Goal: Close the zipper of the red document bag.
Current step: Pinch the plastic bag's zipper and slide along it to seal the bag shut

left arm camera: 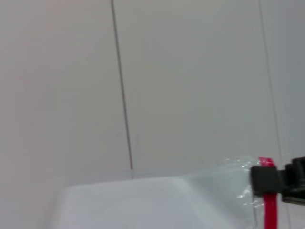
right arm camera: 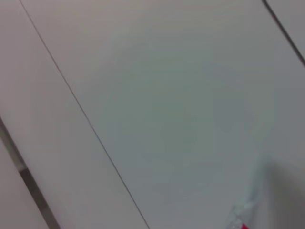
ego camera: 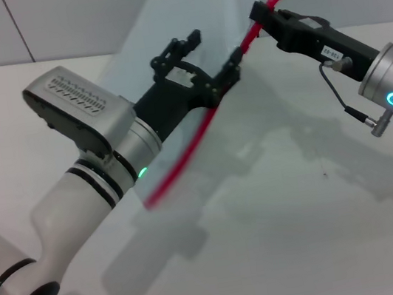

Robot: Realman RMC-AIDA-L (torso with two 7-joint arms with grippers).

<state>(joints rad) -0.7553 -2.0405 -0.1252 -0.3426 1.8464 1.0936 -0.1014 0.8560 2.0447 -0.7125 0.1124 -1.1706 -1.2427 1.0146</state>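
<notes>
- While the red document bag [ego camera: 167,55] hangs in the air above the desk [ego camera: 293,237], it is stretched between the two arms, its clear sheet rising toward the wall.
- Its zipper [ego camera: 184,161], a thin red strip, runs slanting from a low end near the left arm's wrist up to a high end at the right tool.
- Beneath it lies a plain white desk, carrying only the soft shadows of the arms and the pouch.
- Behind stands a pale wall [ego camera: 57,23] of large panels with thin dark seams; both wrist views look mostly at this wall.
- From the lower left the left arm reaches up and across, and the left tool [ego camera: 226,75] sits against the zipper about midway along; its fingers are open.
- From the right edge the right arm reaches in, and the right tool [ego camera: 263,13] is closed on the zipper's upper end; the left wrist view shows it as a dark block [left arm camera: 267,181] across the red strip [left arm camera: 269,210].
</notes>
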